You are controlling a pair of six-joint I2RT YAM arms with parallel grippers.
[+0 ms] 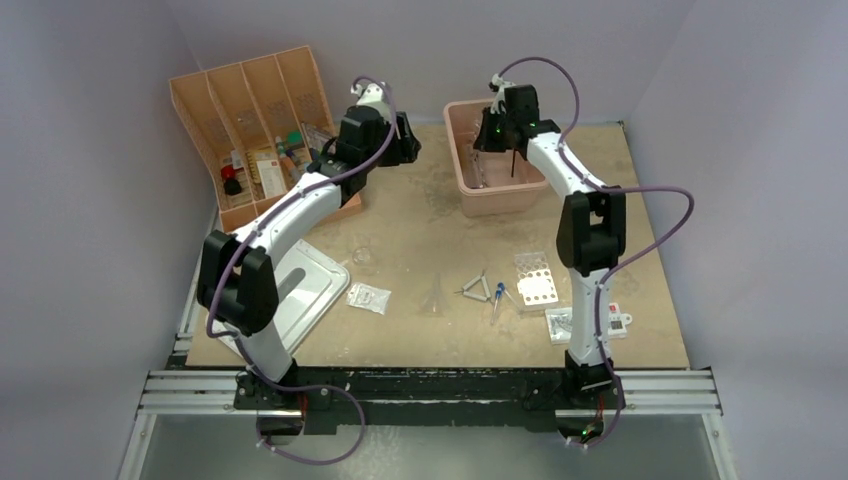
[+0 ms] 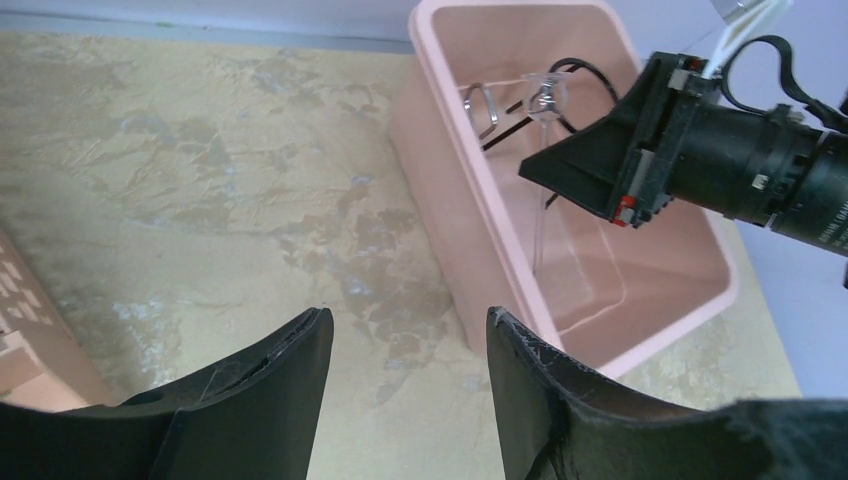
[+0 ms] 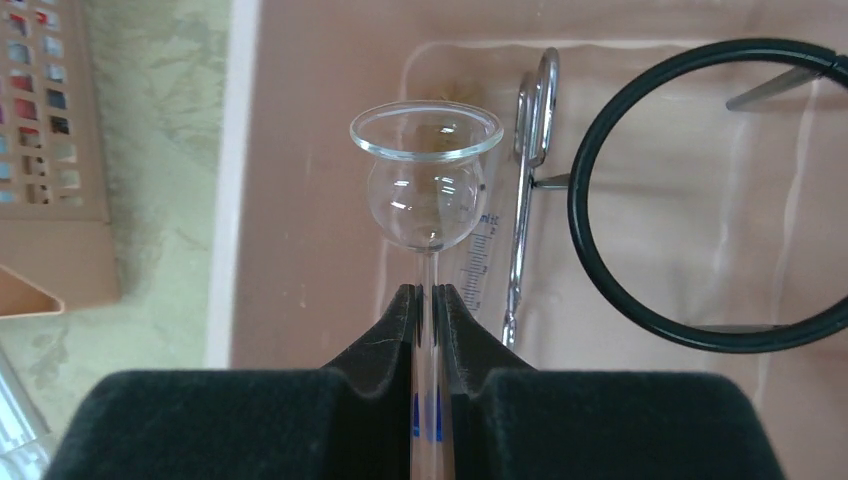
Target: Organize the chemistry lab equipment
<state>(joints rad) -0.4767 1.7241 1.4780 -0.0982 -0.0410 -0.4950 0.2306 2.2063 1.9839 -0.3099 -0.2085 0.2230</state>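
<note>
Clear glass long-stemmed bulb tube [image 3: 425, 190] is pinched by its thin stem in the right jaws, which are closed tight on it. The flared mouth points away from the wrist, over the pink rectangular tub [image 1: 500, 200] at the far side of the table [image 1: 420, 220]. Inside the tub lie the black wire ring tripod [image 3: 575, 210] and, just beside it, the metal forceps [image 3: 522, 200]. A graduated clear piece sits partly hidden under the tube; can't tell what it is.

Left jaws are spread wide, holding nothing, above bare table between the orange divided tray [image 1: 215, 100] and the tub.

Nearer the arm bases on the table are the clear well rack [image 1: 533, 280], the blue-tipped dropper [image 1: 497, 297] just left of it, and a clear packet [image 1: 368, 297] further left.
</note>
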